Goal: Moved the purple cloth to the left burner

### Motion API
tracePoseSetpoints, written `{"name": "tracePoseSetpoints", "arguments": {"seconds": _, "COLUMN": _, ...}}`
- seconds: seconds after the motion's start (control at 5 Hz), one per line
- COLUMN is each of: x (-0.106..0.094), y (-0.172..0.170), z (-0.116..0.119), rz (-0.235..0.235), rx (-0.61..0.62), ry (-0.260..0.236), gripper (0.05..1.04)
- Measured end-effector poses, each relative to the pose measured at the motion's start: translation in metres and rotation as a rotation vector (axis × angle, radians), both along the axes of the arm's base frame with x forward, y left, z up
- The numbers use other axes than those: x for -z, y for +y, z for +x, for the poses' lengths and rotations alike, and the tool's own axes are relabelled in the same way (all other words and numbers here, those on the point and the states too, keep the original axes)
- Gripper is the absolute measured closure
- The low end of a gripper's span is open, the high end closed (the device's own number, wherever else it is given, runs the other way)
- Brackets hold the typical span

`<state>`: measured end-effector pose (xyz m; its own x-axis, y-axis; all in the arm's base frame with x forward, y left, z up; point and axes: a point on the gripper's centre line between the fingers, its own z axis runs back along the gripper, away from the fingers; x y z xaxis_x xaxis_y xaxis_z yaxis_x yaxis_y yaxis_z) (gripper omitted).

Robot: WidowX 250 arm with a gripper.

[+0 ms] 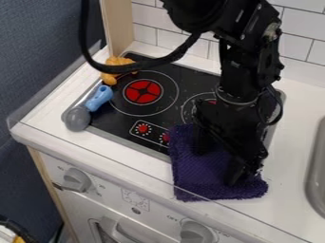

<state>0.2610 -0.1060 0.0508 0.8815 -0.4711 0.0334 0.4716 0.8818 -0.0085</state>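
Looks like the grab step tbh: gripper (218, 166) spread open, purple cloth (195, 178) right under it. Next it should pinch, lift and head for the left burner (143, 91), up-left of the gripper (easy enough, I'd guess).

Purple cloth (196, 173) partly on stove (187, 80), partly on counter (287, 175); jaws parted over it.

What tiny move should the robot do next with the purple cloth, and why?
Probably close its gripper to pinch the purple cloth. The gripper's fingers are spread apart over the cloth, which lies across the front of the stove, not on the left burner.
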Motion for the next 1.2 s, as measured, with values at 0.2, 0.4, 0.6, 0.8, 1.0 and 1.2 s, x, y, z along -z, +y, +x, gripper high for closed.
{"name": "tracePoseSetpoints", "arguments": {"seconds": 0.2, "x": 0.0, "y": 0.0, "z": 0.011, "rz": -0.006, "rx": -0.016, "ry": -0.008, "gripper": 0.082}}
{"name": "tracePoseSetpoints", "arguments": {"seconds": 0.4, "x": -0.001, "y": 0.005, "z": 0.029, "rz": -0.016, "rx": -0.046, "ry": -0.026, "gripper": 0.083}}
{"name": "tracePoseSetpoints", "arguments": {"seconds": 0.6, "x": -0.003, "y": 0.014, "z": 0.054, "rz": -0.021, "rx": -0.062, "ry": -0.041, "gripper": 0.084}}
{"name": "tracePoseSetpoints", "arguments": {"seconds": 0.8, "x": -0.004, "y": 0.019, "z": 0.08, "rz": -0.035, "rx": -0.077, "ry": -0.068, "gripper": 0.083}}
{"name": "tracePoseSetpoints", "arguments": {"seconds": 1.0, "x": -0.004, "y": 0.024, "z": 0.099, "rz": -0.034, "rx": -0.09, "ry": -0.092, "gripper": 0.083}}
{"name": "tracePoseSetpoints", "arguments": {"seconds": 1.2, "x": -0.005, "y": 0.04, "z": 0.113, "rz": -0.014, "rx": -0.112, "ry": -0.111, "gripper": 0.084}}
